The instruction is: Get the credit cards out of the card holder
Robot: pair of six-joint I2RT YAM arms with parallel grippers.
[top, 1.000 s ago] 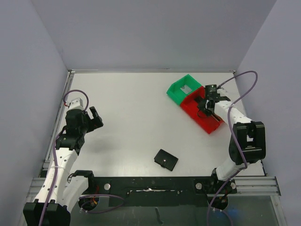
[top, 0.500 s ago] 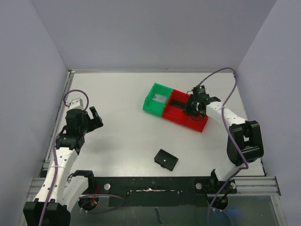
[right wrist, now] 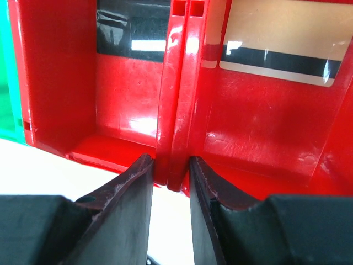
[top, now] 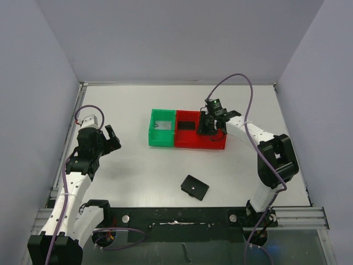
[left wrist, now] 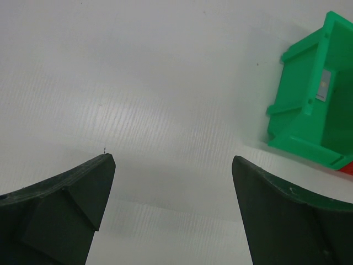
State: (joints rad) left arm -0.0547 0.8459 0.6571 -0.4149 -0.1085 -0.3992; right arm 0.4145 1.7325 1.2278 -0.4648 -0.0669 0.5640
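Observation:
The card holder (top: 194, 187) lies shut and flat on the table near the front edge, apart from both grippers. My right gripper (top: 208, 128) (right wrist: 171, 163) is shut on the double middle wall of the red bin (top: 187, 141) (right wrist: 60, 83). A black card (right wrist: 132, 33) lies in the bin's left compartment and a gold card (right wrist: 281, 44) with a dark stripe in its right one. A pale grey card (top: 162, 126) (left wrist: 325, 85) rests inside the green bin (top: 154, 138) (left wrist: 303, 110). My left gripper (top: 114, 138) (left wrist: 174, 160) hangs open over bare table at the far left.
The green and red bins stand side by side, touching, in the middle of the table. Grey walls close off the table's left, back and right sides. The arm bases and a black rail (top: 176, 218) run along the near edge.
My right gripper has dragged the joined red and green bins leftward from the back right toward the table's middle, turning them square. The left arm and the card holder have not moved.

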